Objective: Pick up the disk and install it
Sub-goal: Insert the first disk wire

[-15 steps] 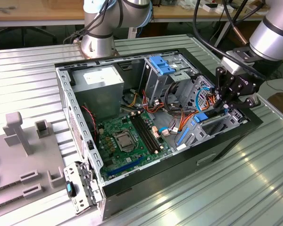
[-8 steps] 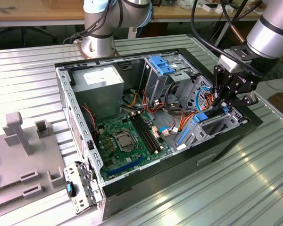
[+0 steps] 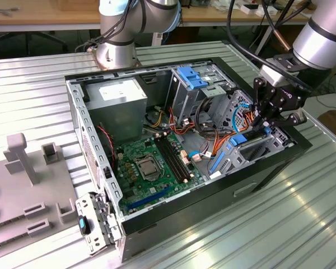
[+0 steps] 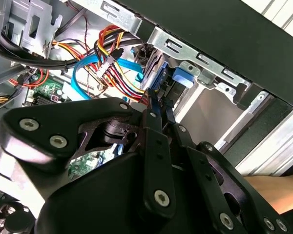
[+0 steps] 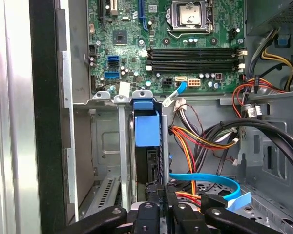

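The disk point(image 5: 146, 129) stands on edge in a slot of the metal drive bay point(image 5: 115, 146), at the front corner of the open computer case point(image 3: 252, 182). Its blue carrier frame faces up and its dark body sits below that. In the second wrist view the blue carrier of the disk point(image 4: 179, 78) lies just past the fingertips. My gripper point(image 3: 263, 124) hangs over the bay at the exterior view's right. In both wrist views my gripper point(image 5: 162, 191) point(image 4: 157, 105) has its black fingers drawn close together on the disk's dark middle part.
Red, yellow and blue cables point(image 5: 205, 146) crowd the space beside the bay. The motherboard point(image 3: 151, 162) lies in the case floor, with a grey power-supply box point(image 3: 120, 92) and a blue-tabbed cage point(image 3: 191, 77) at the back. A grey fixture point(image 3: 22, 162) stands on the ribbed table point(image 3: 269, 235).
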You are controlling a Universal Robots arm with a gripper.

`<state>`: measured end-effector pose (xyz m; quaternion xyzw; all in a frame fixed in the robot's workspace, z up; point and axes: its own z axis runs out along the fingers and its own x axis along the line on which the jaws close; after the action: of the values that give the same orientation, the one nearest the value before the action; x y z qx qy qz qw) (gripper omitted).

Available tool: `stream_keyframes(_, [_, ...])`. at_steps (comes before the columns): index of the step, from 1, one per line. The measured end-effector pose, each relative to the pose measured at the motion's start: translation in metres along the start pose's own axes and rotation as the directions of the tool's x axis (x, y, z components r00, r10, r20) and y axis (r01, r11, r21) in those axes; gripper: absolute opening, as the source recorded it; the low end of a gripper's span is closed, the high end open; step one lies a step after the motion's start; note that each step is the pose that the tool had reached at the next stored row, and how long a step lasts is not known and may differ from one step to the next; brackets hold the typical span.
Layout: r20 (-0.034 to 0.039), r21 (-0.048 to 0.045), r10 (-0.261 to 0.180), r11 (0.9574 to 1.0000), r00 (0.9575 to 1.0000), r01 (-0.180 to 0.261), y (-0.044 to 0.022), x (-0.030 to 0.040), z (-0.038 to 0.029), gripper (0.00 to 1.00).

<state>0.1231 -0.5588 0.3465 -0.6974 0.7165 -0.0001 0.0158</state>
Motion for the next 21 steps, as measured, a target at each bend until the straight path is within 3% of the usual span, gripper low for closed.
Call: stream_keyframes(21, [0.0002, -0.0002, -0.012, 0.9999, 0.9999, 0.012, -0.001, 0.0025, 0.0013, 0.17])
